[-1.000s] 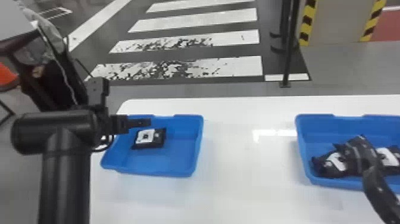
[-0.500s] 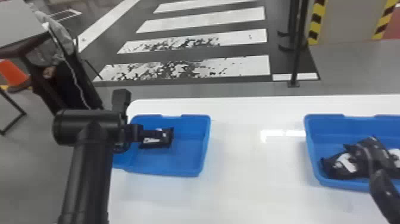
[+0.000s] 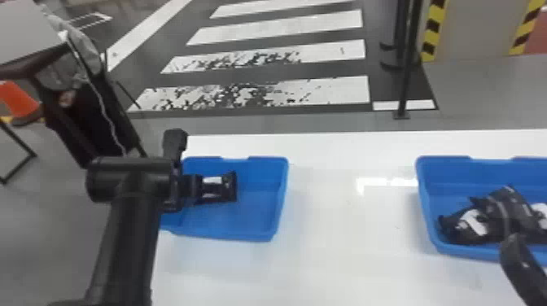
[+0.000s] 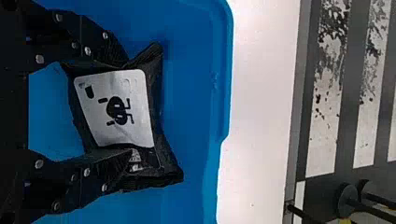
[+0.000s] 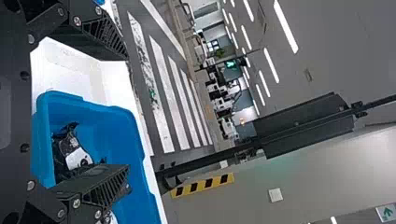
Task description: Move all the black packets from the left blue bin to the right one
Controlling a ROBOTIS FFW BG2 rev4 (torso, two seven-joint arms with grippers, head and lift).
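At eight o'clock in the head view, the left gripper (image 3: 197, 189) pinches a black packet (image 3: 222, 188) inside the left blue bin (image 3: 255, 215). Around four o'clock, the right gripper (image 3: 521, 262) stands wide near the right bin (image 3: 445, 175), which holds more black packets (image 3: 498, 213).

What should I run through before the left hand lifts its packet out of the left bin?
1. Left hand has a finger against each side of the black packet: ok.
2. Grip firm enough to lift: cannot tell.
3. Packet raised off the floor of the left bin: not yet.
4. Right bin upright on the table, ready to receive: ok.
5. Right hand away from the right bin: not ok, the arm overlaps it in view.
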